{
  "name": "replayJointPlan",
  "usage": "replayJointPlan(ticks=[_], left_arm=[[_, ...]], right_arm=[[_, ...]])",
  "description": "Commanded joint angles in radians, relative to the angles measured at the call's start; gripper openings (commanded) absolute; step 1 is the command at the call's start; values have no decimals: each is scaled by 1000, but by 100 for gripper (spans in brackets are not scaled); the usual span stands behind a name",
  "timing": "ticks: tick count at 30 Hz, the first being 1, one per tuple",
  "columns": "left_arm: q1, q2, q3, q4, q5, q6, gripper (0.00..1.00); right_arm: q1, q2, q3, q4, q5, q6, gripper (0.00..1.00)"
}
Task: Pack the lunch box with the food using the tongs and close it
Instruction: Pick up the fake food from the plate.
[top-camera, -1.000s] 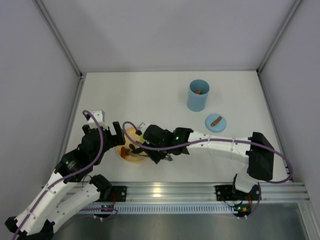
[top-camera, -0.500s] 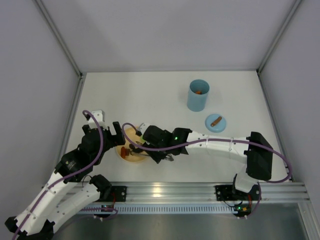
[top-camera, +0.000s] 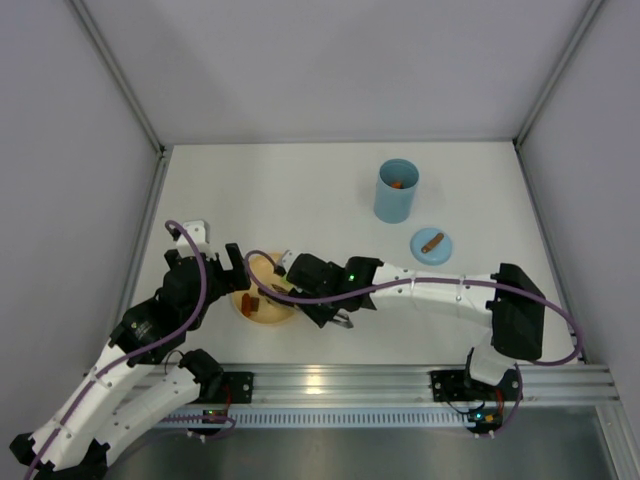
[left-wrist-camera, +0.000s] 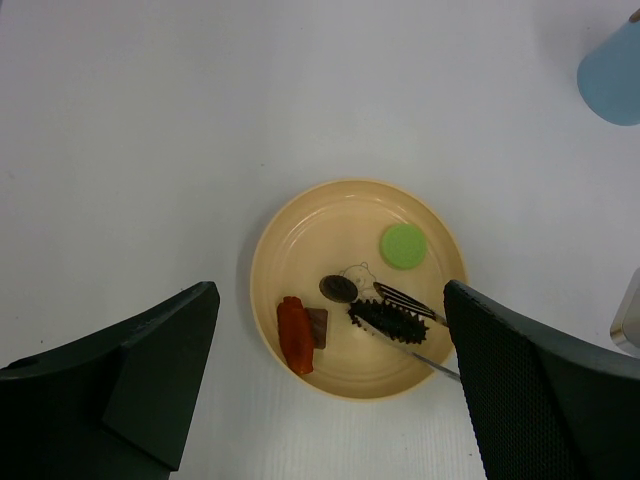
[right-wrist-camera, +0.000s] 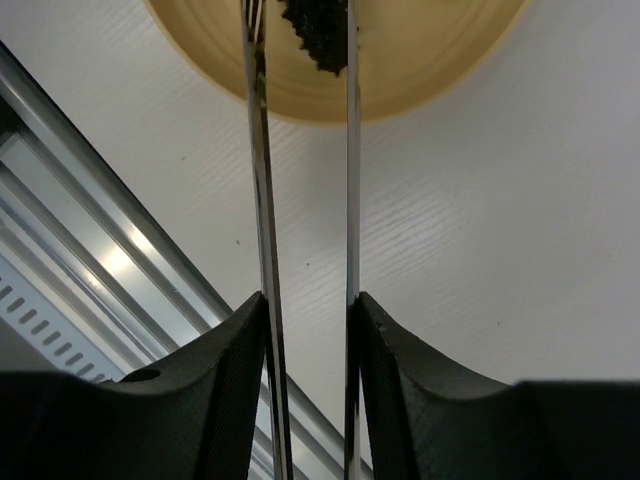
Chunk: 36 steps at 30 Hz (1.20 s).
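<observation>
The tongs (right-wrist-camera: 350, 180) sit in your right gripper (right-wrist-camera: 307, 330), one slim metal arm against each dark finger, so closing the fingers squeezes the tongs. Right now the arms run almost parallel with a narrow gap, reaching over the plate's (left-wrist-camera: 330, 225) near rim. Their tips stand either side of the black piece (left-wrist-camera: 388, 320), a knobbly, bumpy lump; it touches one arm, but you cannot tell yet whether it is pinched firmly. That straddle looks like the right setup for a pick: a rough surface should bite against thin, smooth steel, though a narrow hold could let it twist. Elsewhere on the plate lie a flat green disc (left-wrist-camera: 403, 245) towards the far side, a small brown round (left-wrist-camera: 338, 288) at the centre, and a glossy red piece (left-wrist-camera: 294, 335) touching a brown square (left-wrist-camera: 317, 327). The plate itself is shallow, round and pale yellow with a raised lip. Your left gripper (left-wrist-camera: 328, 288) hovers above the plate with its fingers spread wide and nothing between them, probably ready to steady it. The box (top-camera: 396, 190), a tall blue cylinder standing uncovered, is well beyond the plate to the right, with something orange already inside. Its lid (top-camera: 432, 245) lies flat just beside it, on the near right side.
</observation>
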Motion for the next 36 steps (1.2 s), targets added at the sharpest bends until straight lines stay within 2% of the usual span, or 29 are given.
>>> replayJointPlan(ticks=[1,10,23,36], left_arm=[[-5,3,0,15,-9,0,99],[-5,6,2,14,-8,-2,99],[-5,3,2,12,-9,0,99],[-5,2,2,12,-11,-2,99]], right_arm=[[23,-38,-13,-39,20,-8,35],[23,-66,16,-65,43,-8,34],[23,-64,34,-96,66,1,43],[23,-67,42,-103,37,-2,45]])
